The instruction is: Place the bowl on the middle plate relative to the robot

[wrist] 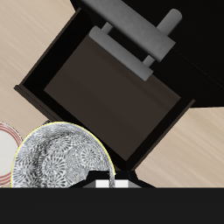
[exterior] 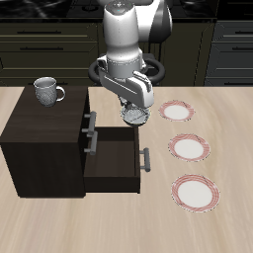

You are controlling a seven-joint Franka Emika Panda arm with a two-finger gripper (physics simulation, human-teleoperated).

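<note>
The bowl (exterior: 133,116) hangs gripped in the fingers (exterior: 134,111) above the open drawer (exterior: 112,158), lifted to clear it; the middle plate (exterior: 189,148) waits at its four o'clock on the worktop (exterior: 119,222).

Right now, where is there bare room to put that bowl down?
All three plates look bare, the middle plate included. The open drawer is empty too. The cabinet top is free beside the mug. Wood strips between plates are narrow. The gripper holds the bowl.
</note>
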